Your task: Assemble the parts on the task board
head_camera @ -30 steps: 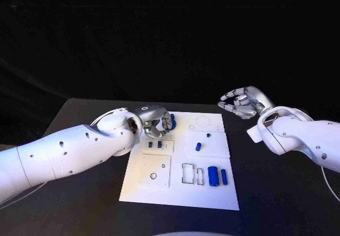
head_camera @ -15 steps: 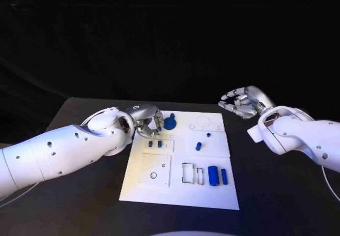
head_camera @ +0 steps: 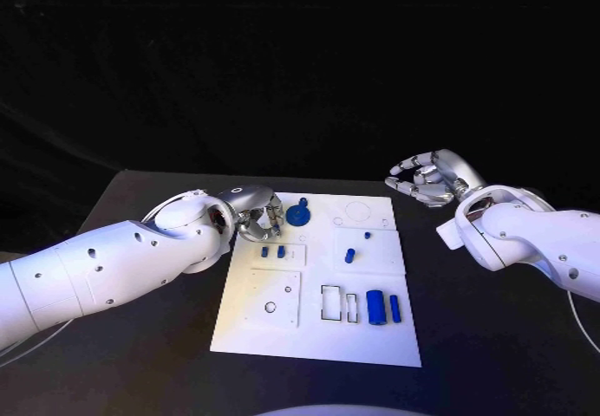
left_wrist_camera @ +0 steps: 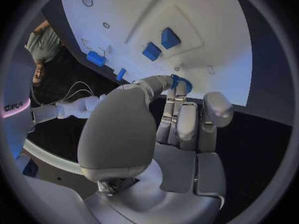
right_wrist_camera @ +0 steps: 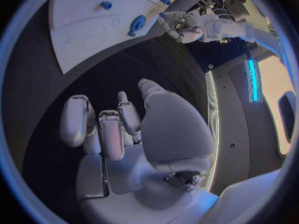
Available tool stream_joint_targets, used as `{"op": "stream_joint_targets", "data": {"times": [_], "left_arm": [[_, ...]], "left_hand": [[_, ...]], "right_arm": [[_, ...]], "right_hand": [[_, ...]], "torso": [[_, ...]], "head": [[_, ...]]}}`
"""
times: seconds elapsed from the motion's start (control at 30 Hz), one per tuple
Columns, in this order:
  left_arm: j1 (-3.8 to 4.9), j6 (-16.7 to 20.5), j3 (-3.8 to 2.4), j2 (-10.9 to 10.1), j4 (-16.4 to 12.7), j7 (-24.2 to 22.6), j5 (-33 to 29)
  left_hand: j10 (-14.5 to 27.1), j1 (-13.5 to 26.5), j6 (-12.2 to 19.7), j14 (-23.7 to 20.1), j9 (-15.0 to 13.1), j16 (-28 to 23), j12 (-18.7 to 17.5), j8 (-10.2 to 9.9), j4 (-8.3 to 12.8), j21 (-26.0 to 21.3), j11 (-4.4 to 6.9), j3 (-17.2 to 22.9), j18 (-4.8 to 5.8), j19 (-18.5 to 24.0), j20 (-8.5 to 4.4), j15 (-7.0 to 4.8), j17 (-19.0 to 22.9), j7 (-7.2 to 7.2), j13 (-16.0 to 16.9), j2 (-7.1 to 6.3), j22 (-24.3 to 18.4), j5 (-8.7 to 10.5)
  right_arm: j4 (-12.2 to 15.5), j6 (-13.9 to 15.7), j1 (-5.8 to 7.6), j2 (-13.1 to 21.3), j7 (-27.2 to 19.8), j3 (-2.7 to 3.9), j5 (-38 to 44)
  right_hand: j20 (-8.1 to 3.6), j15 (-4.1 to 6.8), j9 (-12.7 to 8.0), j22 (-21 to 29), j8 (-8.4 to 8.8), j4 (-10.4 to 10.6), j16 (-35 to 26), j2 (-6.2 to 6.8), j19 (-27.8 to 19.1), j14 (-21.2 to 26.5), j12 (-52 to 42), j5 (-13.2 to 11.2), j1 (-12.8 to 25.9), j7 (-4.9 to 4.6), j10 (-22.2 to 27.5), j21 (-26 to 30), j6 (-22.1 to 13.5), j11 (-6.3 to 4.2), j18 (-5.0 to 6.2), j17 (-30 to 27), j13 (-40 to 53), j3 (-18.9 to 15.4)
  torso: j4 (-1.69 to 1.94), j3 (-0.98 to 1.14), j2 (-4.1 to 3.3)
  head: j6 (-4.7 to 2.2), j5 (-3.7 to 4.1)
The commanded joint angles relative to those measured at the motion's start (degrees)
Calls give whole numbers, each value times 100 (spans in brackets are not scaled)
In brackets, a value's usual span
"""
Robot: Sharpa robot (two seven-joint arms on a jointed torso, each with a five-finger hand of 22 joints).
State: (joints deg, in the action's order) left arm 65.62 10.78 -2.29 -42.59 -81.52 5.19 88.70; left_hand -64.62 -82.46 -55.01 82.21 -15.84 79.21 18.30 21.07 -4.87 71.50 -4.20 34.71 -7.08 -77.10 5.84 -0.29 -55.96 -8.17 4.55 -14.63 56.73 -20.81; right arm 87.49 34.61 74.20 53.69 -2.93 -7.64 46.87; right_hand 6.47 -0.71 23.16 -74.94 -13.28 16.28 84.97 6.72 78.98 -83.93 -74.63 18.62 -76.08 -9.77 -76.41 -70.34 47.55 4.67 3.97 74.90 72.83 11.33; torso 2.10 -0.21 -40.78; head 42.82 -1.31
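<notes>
The white task board lies mid-table. A round blue part stands at its far left corner. My left hand is beside that part; in the left wrist view, the part's blue edge shows near the thumb tip, not gripped. Two small blue blocks sit in a recess just in front of the hand. My right hand hovers off the board's far right corner, fingers loosely curled, holding nothing. The right wrist view shows the round part with the left hand by it.
Two small blue pegs sit mid-board. Two blue cylinders lie near the front right, next to rectangular slots. A circle outline marks the far side. Black table surrounds the board.
My left hand has drawn back toward the board's left edge and turned, so the round blue part now shows fully at the far left corner. The right hand has barely moved.
</notes>
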Motion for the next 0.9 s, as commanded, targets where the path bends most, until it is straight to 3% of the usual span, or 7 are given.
{"op": "stream_joint_targets", "data": {"times": [0.03, 0.9], "left_arm": [[-12, -99, 1, 35, 47, -14, -62], [-40, -166, 28, 151, 186, -49, -105]], "left_hand": [[-48, 72, -36, 28, -2, 26, -19, -26, 24, 32, -8, 0, 60, -42, -13, 3, 5, -2, 5, 4, 0, 38], [-64, 77, -44, 21, -1, 17, -44, -35, 35, 22, -7, 5, 56, -32, -15, 3, 32, -1, 3, 7, -19, 41]], "right_arm": [[12, -4, -4, 1, -47, 0, 30], [4, -8, -5, -3, -46, 0, 30]], "right_hand": [[-5, 35, -4, -283, -20, -4, -31, -7, -18, -287, -3, 35, 19, 24, 23, 33, 23, -5, 77, 226, 6, 43], [-10, 40, -5, -283, -30, -6, -34, -8, -12, -291, -5, 39, 18, 26, 11, 37, 24, -9, 76, 231, 5, 73]], "torso": [[1, 2, 3], [5, 1, 8]], "head": [[11, 2], [38, -1]]}}
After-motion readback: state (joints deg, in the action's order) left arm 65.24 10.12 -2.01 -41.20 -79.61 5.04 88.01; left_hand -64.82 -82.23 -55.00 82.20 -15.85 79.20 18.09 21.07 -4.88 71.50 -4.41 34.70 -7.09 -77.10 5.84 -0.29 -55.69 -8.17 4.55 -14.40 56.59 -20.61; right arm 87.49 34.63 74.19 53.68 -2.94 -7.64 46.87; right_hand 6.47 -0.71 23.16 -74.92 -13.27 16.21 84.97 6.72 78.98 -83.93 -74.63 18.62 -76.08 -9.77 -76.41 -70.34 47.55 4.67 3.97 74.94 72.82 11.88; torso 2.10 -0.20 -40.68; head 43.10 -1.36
